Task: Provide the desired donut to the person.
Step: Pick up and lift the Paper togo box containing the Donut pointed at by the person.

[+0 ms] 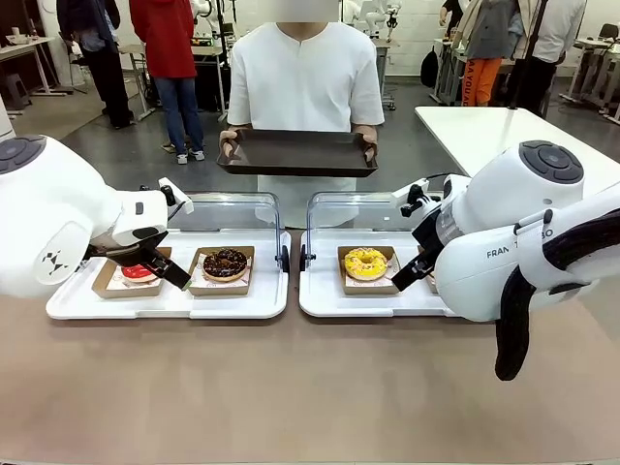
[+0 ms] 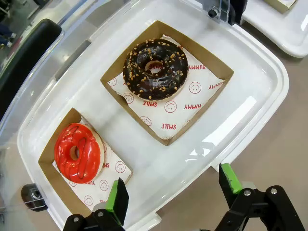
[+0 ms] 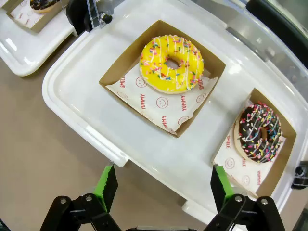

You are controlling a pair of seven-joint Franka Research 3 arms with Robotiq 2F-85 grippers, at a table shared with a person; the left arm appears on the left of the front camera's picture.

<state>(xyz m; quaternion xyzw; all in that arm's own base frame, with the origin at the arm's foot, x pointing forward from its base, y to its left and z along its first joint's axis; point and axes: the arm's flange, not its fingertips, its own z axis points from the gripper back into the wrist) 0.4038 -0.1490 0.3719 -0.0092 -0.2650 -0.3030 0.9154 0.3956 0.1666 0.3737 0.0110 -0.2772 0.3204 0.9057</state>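
Far side: person (image 1: 305,87) holds dark tray (image 1: 297,155). Near red donut (image 2: 77,153), left gripper (image 2: 172,190) apart, empty; near yellow donut (image 3: 172,63), right gripper (image 3: 163,180) apart, empty.

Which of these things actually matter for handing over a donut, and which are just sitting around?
In the job: red donut, chocolate nut donut, yellow donut, sprinkled chocolate donut, left white tray, right white tray, the person, the dark tray held out.

Just about: side table, bystander in red.
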